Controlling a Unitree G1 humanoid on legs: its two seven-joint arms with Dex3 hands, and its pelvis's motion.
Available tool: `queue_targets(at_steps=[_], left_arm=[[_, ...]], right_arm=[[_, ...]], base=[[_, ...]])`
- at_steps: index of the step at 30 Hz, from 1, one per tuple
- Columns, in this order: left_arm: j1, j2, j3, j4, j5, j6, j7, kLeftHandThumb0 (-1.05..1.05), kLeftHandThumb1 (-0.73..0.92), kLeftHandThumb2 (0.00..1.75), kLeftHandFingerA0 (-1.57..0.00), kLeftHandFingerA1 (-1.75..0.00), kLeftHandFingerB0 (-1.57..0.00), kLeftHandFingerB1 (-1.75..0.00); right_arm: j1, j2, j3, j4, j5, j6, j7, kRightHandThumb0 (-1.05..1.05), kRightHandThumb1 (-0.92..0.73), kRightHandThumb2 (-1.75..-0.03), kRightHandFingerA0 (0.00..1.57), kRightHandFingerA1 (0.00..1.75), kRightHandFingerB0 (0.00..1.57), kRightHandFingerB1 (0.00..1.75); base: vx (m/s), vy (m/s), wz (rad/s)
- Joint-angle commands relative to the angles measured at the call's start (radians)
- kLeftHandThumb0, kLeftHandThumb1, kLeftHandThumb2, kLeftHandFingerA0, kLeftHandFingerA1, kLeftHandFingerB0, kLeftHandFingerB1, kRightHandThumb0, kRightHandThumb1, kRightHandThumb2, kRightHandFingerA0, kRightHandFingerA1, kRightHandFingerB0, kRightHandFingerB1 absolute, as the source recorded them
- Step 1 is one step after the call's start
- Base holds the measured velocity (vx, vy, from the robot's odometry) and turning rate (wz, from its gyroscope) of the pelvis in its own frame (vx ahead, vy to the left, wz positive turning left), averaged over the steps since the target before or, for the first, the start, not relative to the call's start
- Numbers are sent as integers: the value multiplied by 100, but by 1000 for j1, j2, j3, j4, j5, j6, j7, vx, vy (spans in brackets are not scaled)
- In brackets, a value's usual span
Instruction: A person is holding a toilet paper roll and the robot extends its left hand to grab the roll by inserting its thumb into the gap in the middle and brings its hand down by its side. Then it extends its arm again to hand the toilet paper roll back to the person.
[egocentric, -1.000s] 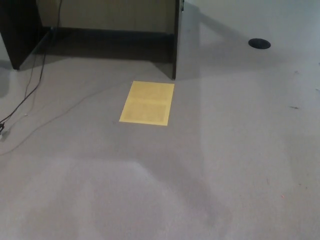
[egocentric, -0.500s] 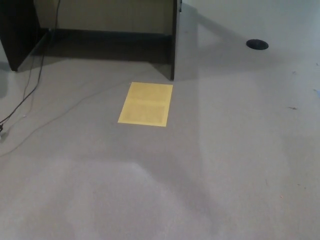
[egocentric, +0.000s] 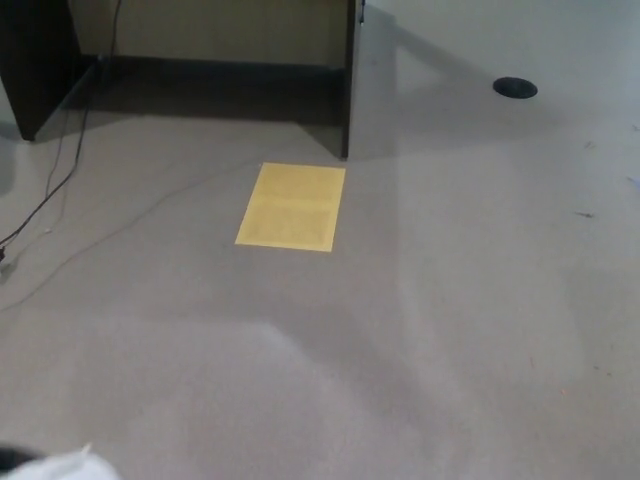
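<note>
Bottom left corner: a small sliver of black robot hand (egocentric: 12, 458) shows at the frame edge, shape blurred. No cables, screws or markings can be made out.

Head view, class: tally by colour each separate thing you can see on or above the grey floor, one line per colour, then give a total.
Yellow: 1, the flat sheet
Black: 4, the round floor disc, the cable, the desk and the sliver of robot hand
White: 1, a blurred shape at the bottom left edge, too cut off to identify
Total: 6

A sheet (egocentric: 291, 207) lies on the floor (egocentric: 480, 300) before a desk (egocentric: 348, 80).
</note>
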Motion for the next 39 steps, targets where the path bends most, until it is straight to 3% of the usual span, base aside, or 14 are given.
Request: queue_targets(at_steps=[1, 7, 9, 11, 12, 18, 23, 25, 28, 29, 31, 32, 34, 39], left_arm=[[-129, -26, -70, -333, -13, 129, -67, -3, 81, 69, -85, -141, -75, -115], [-297, -74, -161, -537, 73, 256, -77, 0, 79, 71, -84, -134, -75, -109], [-371, -104, -197, -568, 67, 275, -90, -2, 77, 71, -92, -129, -80, -105], [-457, -147, -246, -625, 117, 342, -89, -5, 77, 75, -85, -143, -76, -114], [-499, -174, -277, -677, 140, 417, -100, -5, 77, 75, -85, -143, -76, -114], [-632, -318, -419, -717, 244, 521, -99, -17, 71, 78, -93, -146, -81, -115], [-705, -394, -500, -744, 295, 592, -123, -18, 79, 71, -78, -165, -66, -137], [-745, -440, -546, -765, 326, 641, -143, -20, 77, 71, -87, -160, -72, -131], [-745, -479, -592, -775, 341, 640, -137, -18, 77, 67, -78, -160, -72, -128], [-736, -486, -606, -775, 343, 630, -132, -22, 77, 67, -81, -161, -72, -136], [-721, -498, -633, -782, 352, 634, -132, -24, 80, 64, -79, -162, -72, -128], [-714, -507, -651, -786, 352, 630, -134, -23, 77, 67, -86, -156, -81, -113], [-684, -505, -664, -800, 360, 619, -122, -19, 76, 66, -89, -153, -85, -106], [-640, -504, -699, -842, 390, 665, -121, -17, 77, 70, -87, -161, -77, -121]], right_arm=[[4, -37, -15, -14, 6, 0, -16, -39, -67, -60, 73, 58, 53, 41], [-6, -40, -18, -20, 6, -5, -8, -39, -68, -61, 75, 58, 53, 41], [-13, -42, -14, -24, 0, 0, -3, -39, -68, -61, 72, 57, 52, 41], [-18, -43, -9, -26, -5, 1, 0, -39, -68, -61, 73, 60, 52, 41], [-21, -40, -7, -25, -5, 4, 4, -39, -68, -61, 73, 60, 52, 41], [-26, -23, 3, -23, -11, -7, 5, -39, -67, -60, 76, 62, 54, 42], [-41, -15, 19, -23, -21, 4, 8, -40, -67, -60, 77, 66, 54, 42], [-53, -9, 20, -20, -20, 10, 19, -39, -67, -60, 75, 64, 54, 42], [-58, -4, 31, -12, -26, 14, 19, -39, -67, -60, 78, 67, 53, 42], [-58, -4, 35, -11, -28, 12, 18, -40, -65, -60, 80, 69, 51, 42], [-62, -3, 44, -11, -30, 11, 18, -40, -68, -60, 81, 68, 52, 42], [-62, -3, 45, -10, -28, 12, 19, -40, -68, -60, 79, 65, 52, 41], [-65, 5, 55, -7, -32, 12, 20, -40, -67, -60, 78, 66, 54, 42], [-70, 15, 55, -6, -22, 17, 29, -39, -67, -61, 74, 59, 53, 42]], base=[[0, 0, 0], [0, 0, 0], [0, 0, 0], [0, 0, 0], [0, 0, 0], [0, 0, 0], [0, 0, 0], [0, 0, 0], [0, 0, 0], [0, 0, 0], [0, 0, 0], [0, 0, 0], [0, 0, 0], [0, 0, 0]])
